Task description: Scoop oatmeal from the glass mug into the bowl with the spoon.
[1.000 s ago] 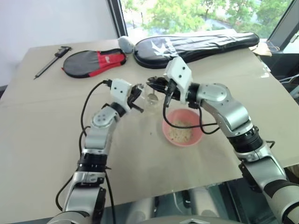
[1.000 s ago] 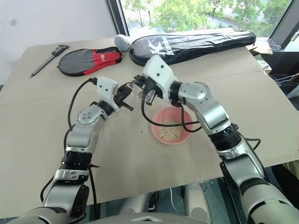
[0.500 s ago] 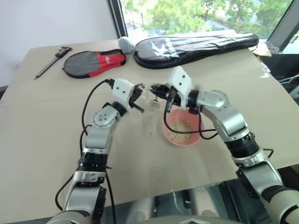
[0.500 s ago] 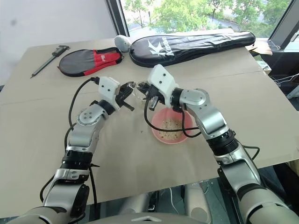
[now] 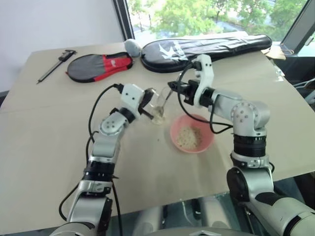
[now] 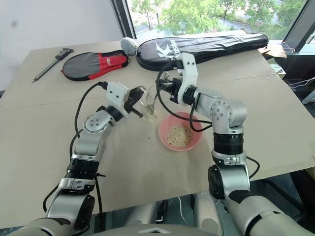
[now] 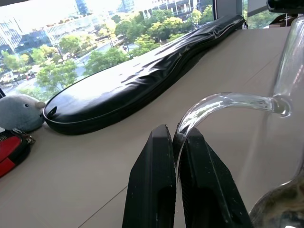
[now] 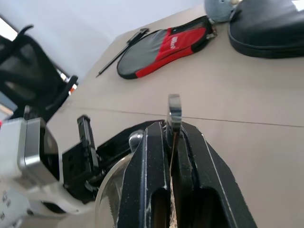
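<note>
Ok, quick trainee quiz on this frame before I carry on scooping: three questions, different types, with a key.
1. True or false: the left gripper is shut on the glass mug by its handle.
2. What is the right gripper shut on? A) spoon B) caliper C) racket case
3. Fill in: oatmeal already lies in the pink ____.

Key: 1 true; 2 A; 3 bowl.

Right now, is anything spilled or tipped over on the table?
Nothing looks spilled. The glass mug is tilted, but only because the left gripper holds its handle. The right gripper holds the spoon at the mug. Oatmeal sits inside the bowl.
</note>
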